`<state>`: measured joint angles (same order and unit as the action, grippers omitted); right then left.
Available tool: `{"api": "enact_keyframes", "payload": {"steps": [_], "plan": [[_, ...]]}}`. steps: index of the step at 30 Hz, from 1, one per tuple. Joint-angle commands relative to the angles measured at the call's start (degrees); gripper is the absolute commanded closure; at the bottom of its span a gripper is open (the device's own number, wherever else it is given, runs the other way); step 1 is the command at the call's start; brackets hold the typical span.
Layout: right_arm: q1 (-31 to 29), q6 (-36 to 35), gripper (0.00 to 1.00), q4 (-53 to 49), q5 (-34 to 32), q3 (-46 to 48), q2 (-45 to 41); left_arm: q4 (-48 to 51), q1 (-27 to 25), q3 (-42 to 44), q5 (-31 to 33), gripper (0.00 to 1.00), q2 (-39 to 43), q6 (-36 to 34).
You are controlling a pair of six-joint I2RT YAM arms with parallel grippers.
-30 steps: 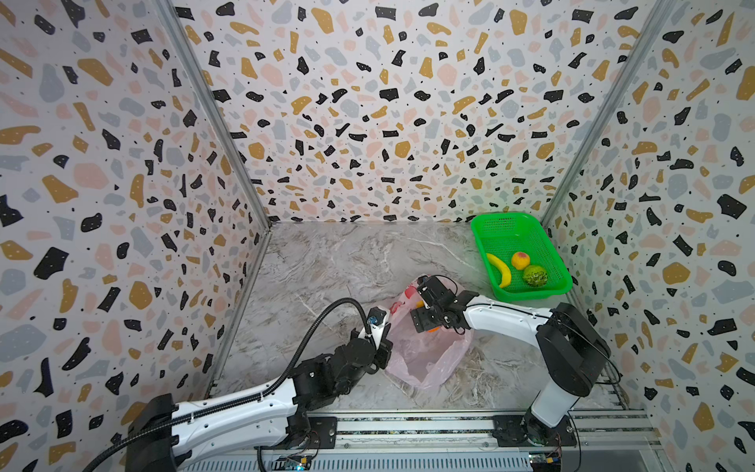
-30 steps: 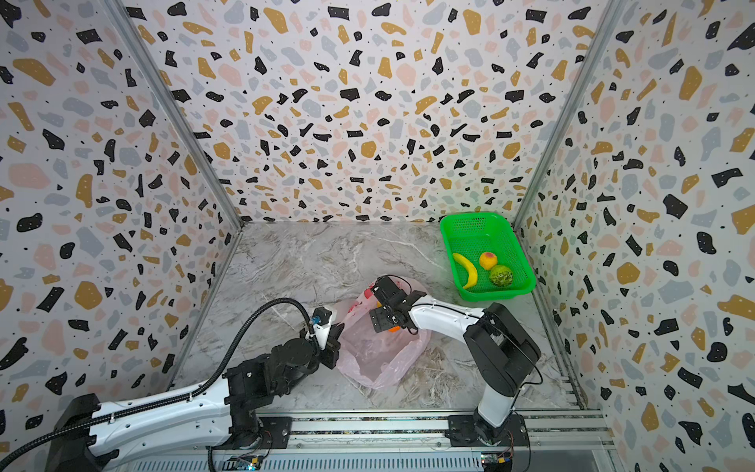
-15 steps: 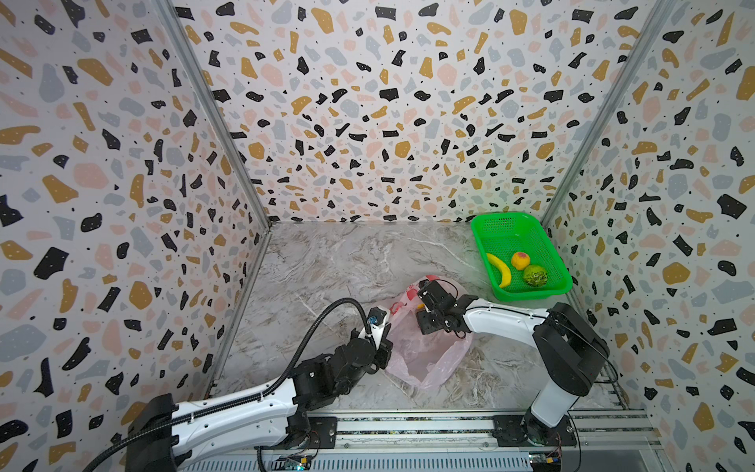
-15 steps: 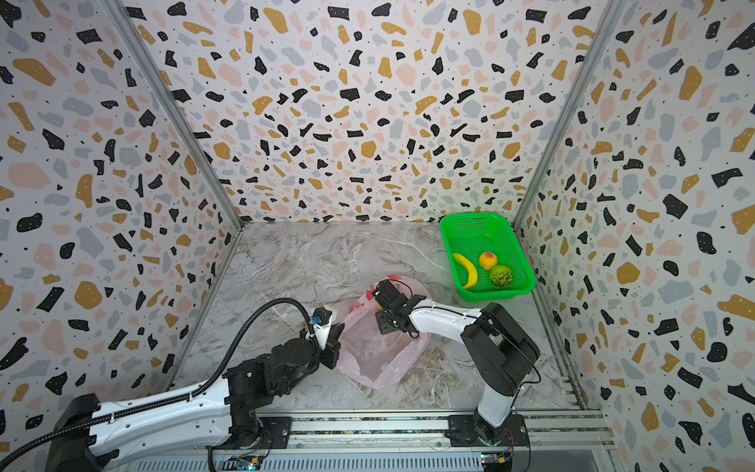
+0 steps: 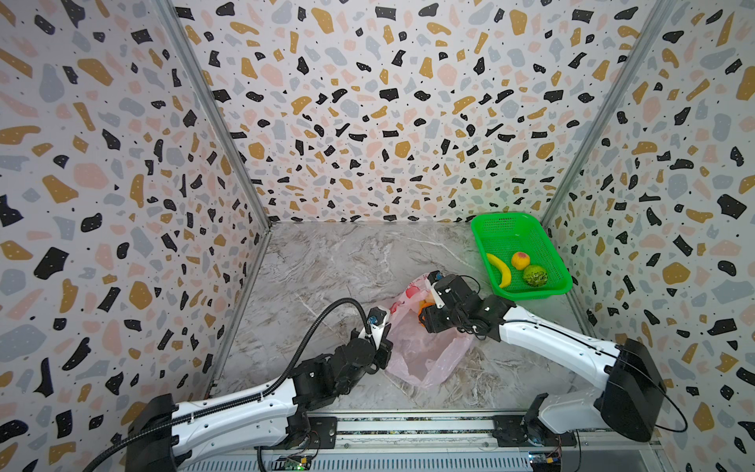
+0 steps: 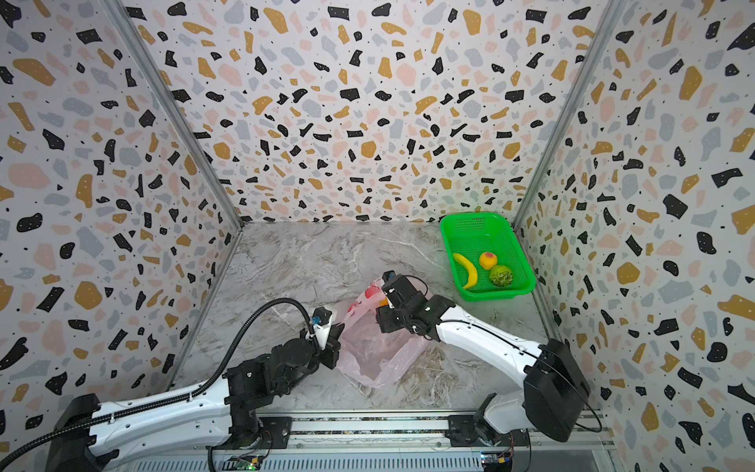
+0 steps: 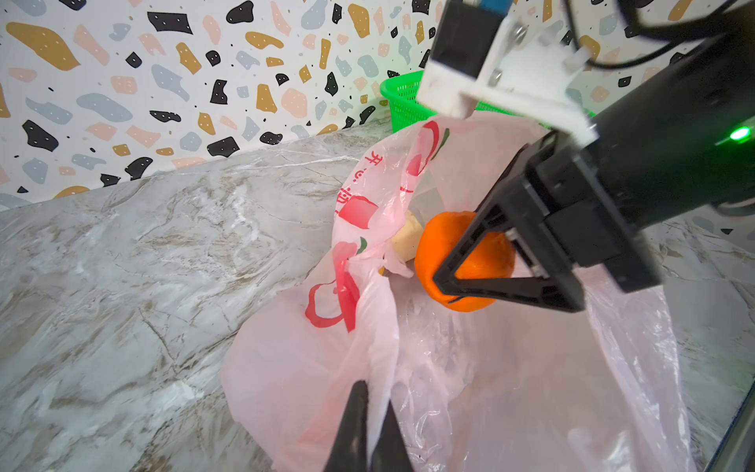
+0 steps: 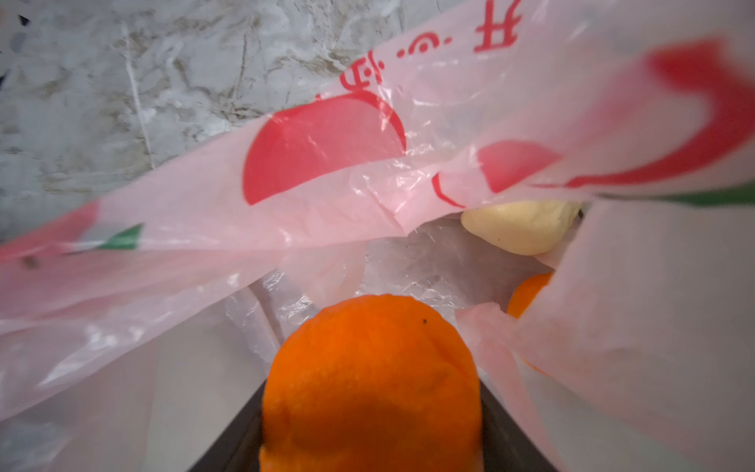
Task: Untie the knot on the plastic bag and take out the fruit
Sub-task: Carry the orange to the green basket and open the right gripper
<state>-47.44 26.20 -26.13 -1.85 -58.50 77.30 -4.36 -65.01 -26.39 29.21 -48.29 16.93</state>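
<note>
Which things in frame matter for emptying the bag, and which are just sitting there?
Job: plastic bag, pinched by left gripper; orange in right gripper; beige lump, second orange inside; banana, peach, green ball in green basket.
Idle: speckled walls, marble floor.

Quantities in view:

- Plastic bag [image 5: 425, 351]: one.
- Green basket [image 5: 506, 233]: one.
- Fruit: six pieces.
  - Banana [image 5: 501, 269]: one.
  - Peach [image 5: 520, 260]: one.
  - Bumpy green ball [image 5: 535, 276]: one.
  - Oranges: two, the nearer orange [image 8: 367, 380] and a second orange [image 8: 529, 294] (partly hidden behind film).
  - Pale beige lump [image 8: 519, 227]: one.
- Grippers: two, the left gripper [image 7: 374, 394] and the right gripper [image 7: 457, 261].
</note>
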Motion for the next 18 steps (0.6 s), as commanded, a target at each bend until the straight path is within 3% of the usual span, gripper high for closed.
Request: {"api": "enact_keyframes", "payload": {"steps": [1,10,18], "plan": [[-0.1,1.5,0.45,-7.2,2.1,-4.1,-4.0,-2.3,-0.3,-0.2,0.6,1.0,0.0,-0.2],[5.7,-0.6,0.44,-14.4,5.1,-17.1,-7.7,-2.5,-0.3,-0.2,0.6,1.0,-0.3,-0.4],[21.1,-6.4,0.43,-12.0,7.9,-22.5,-5.4,-2.3,-0.3,-0.6,0.6,1.0,-0.3,-0.7]]}}
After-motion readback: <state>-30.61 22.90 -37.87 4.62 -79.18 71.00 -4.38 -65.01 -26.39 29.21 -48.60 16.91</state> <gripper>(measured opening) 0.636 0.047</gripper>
